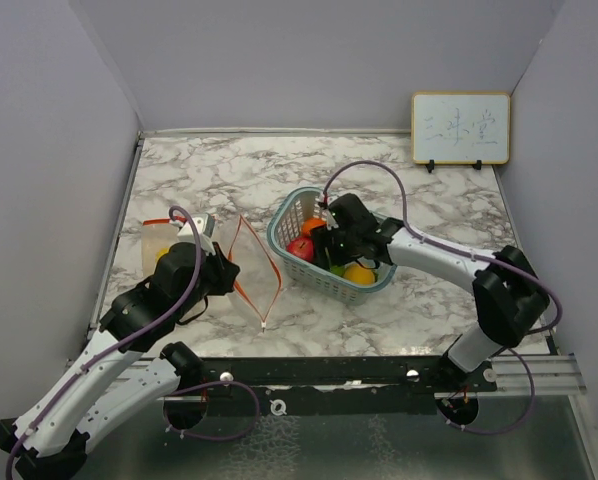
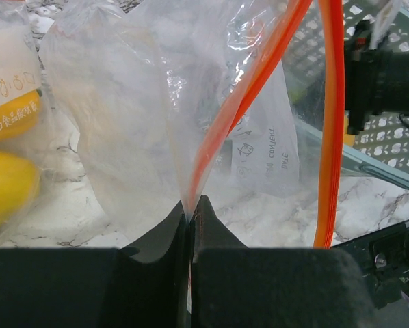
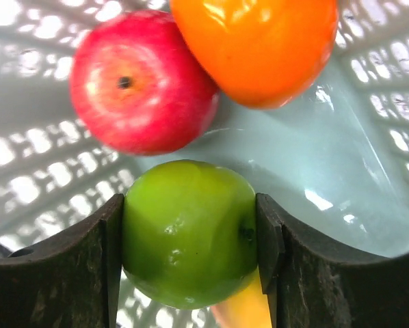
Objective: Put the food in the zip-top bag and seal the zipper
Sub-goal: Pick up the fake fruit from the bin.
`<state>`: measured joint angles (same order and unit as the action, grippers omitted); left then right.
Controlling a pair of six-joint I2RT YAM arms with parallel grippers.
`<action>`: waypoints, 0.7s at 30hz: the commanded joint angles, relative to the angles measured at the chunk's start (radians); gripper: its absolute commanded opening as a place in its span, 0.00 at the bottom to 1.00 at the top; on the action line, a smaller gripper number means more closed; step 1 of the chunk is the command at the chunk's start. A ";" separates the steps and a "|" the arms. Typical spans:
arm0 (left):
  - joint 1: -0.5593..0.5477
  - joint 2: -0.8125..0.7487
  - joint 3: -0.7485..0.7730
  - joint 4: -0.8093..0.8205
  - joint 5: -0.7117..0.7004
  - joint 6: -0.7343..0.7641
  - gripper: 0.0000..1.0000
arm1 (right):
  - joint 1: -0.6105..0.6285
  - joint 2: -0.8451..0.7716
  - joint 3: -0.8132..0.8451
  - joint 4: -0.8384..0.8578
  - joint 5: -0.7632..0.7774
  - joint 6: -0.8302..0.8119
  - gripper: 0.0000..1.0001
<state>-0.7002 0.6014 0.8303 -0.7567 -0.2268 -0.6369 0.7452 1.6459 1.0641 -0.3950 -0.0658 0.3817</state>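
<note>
Underneath, marbled tabletop (image 1: pixel 229 175), grey walls (image 1: pixel 309 60).

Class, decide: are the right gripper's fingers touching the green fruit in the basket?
Touching. The right wrist view shows both fingers pressed against the green fruit on either side, with no gap.

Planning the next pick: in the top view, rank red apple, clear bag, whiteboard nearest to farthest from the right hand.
1. Red apple, beside the right hand in the basket.
2. Clear bag, further left.
3. Whiteboard, back right.
</note>
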 commanded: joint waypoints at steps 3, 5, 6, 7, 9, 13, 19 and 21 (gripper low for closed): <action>0.004 0.004 -0.031 0.050 0.020 0.000 0.00 | 0.004 -0.253 0.120 -0.042 -0.057 -0.079 0.15; 0.005 0.006 -0.035 0.054 0.021 0.001 0.00 | 0.005 -0.310 0.138 -0.014 -0.148 -0.090 0.15; 0.004 0.007 -0.035 0.055 0.022 0.001 0.00 | 0.004 -0.335 0.141 0.006 -0.210 -0.088 0.14; 0.004 0.010 -0.035 0.057 0.023 -0.001 0.00 | 0.005 -0.355 0.138 0.037 -0.285 -0.083 0.14; 0.004 0.016 -0.032 0.060 0.030 -0.002 0.00 | 0.007 -0.383 0.113 0.135 -0.457 -0.049 0.14; 0.004 0.026 -0.026 0.069 0.040 -0.008 0.00 | 0.092 -0.385 0.032 0.429 -0.693 0.062 0.13; 0.004 0.029 -0.017 0.079 0.068 -0.022 0.00 | 0.248 -0.248 0.017 0.711 -0.705 0.148 0.14; 0.004 0.025 -0.008 0.073 0.083 -0.027 0.00 | 0.250 -0.211 0.007 0.755 -0.632 0.181 0.14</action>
<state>-0.7002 0.6319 0.8013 -0.7074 -0.1909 -0.6472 0.9810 1.3663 1.0908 0.1322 -0.7040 0.4671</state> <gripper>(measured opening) 0.019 0.650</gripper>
